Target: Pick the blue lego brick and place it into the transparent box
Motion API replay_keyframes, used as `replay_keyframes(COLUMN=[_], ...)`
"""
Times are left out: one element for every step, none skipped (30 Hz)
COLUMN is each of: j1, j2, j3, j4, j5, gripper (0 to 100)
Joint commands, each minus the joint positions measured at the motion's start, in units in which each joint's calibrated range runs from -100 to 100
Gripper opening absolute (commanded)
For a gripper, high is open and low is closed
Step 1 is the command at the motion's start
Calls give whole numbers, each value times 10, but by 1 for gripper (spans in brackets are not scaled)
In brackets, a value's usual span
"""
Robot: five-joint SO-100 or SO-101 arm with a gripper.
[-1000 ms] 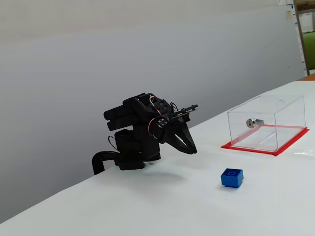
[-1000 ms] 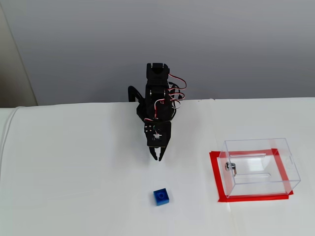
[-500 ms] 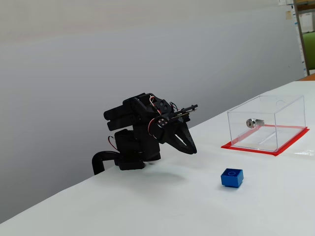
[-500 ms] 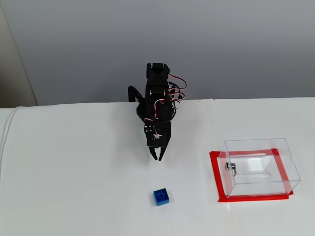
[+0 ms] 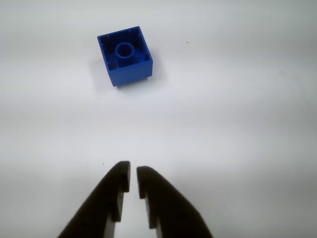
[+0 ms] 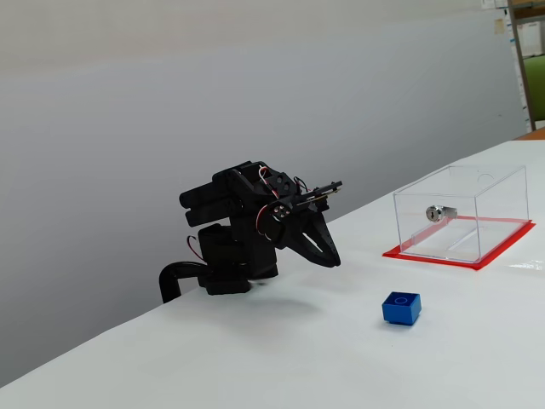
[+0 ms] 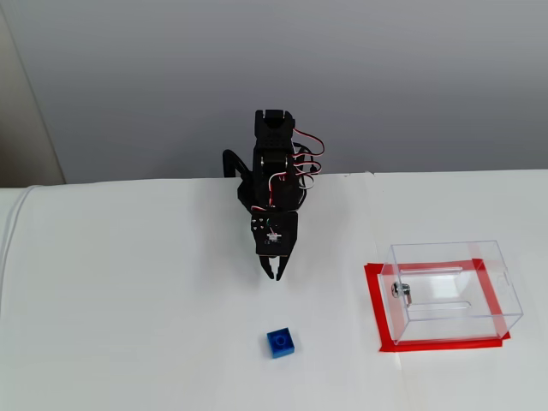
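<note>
The blue lego brick [image 5: 125,55] lies on the white table with its hollow side and a round tube facing up. It also shows in both fixed views [image 6: 401,308] [image 7: 280,342]. My black gripper [image 5: 132,171] is shut and empty, well short of the brick. In both fixed views the gripper [image 6: 335,261] [image 7: 276,275] hangs a little above the table, folded close to the arm's base. The transparent box [image 6: 460,213] [image 7: 452,289] stands on its red base to the right, apart from the brick.
A small silver metal lock [image 6: 439,212] [image 7: 401,292] sits on the box's side wall. A grey wall [image 7: 385,77] runs behind the arm. The table's back edge [image 6: 51,382] lies at the lower left in a fixed view.
</note>
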Motion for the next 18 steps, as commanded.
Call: replay_keyframes(j1=[2, 1, 0, -1, -6, -15, -28, -43, -60, -70, -77, -79, -75, -73, -71, -71, -71, -71], j2=[-9, -9, -9, -9, -9, -9, -9, -9, -9, -9, -9, -9, -9, -9, -9, -9, -8, -8], j3=[8, 8, 8, 8, 8, 8, 8, 8, 8, 8, 8, 8, 8, 8, 8, 8, 7, 7], j4=[1, 1, 0, 0, 0, 0, -1, -1, -1, -1, 0, 0, 0, 0, 0, 0, 0, 0], j5=[-2, -2, -2, -2, -2, -2, -2, -2, -2, -2, -2, -2, -3, -4, -5, -3, -3, -3], gripper=[1, 1, 1, 1, 1, 1, 1, 1, 1, 1, 1, 1, 1, 1, 1, 1, 1, 1])
